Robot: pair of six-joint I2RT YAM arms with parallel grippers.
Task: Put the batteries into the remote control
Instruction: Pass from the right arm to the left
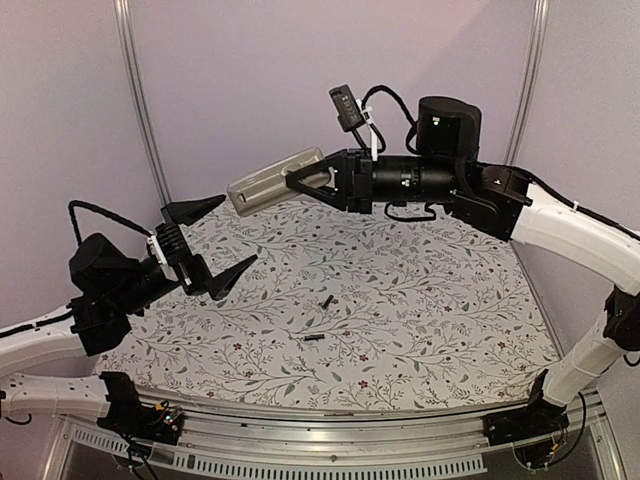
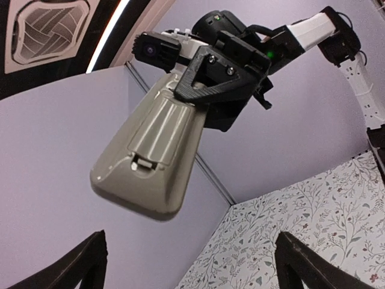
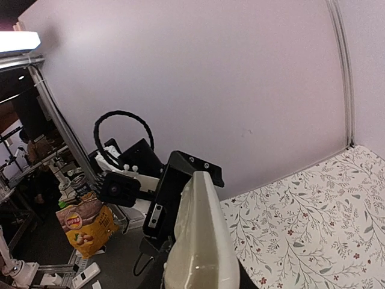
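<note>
Remote (image 1: 272, 180) aloft, batteries (image 1: 313, 340) on desk (image 1: 430, 300).
Right gripper (image 1: 292, 180) clamps remote's end; left gripper (image 1: 237, 232) apart, empty. Batteries likely light, slick, roll-prone: pinch mid-length.

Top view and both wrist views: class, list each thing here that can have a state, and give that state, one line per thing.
remote control: held in the air, grey back showing, battery cover on.
right gripper: shut on the remote control.
left gripper: open, holding nothing.
far battery: lying loose on the table, not loaded.
near battery: lying loose on the table, apart from the other.
</note>
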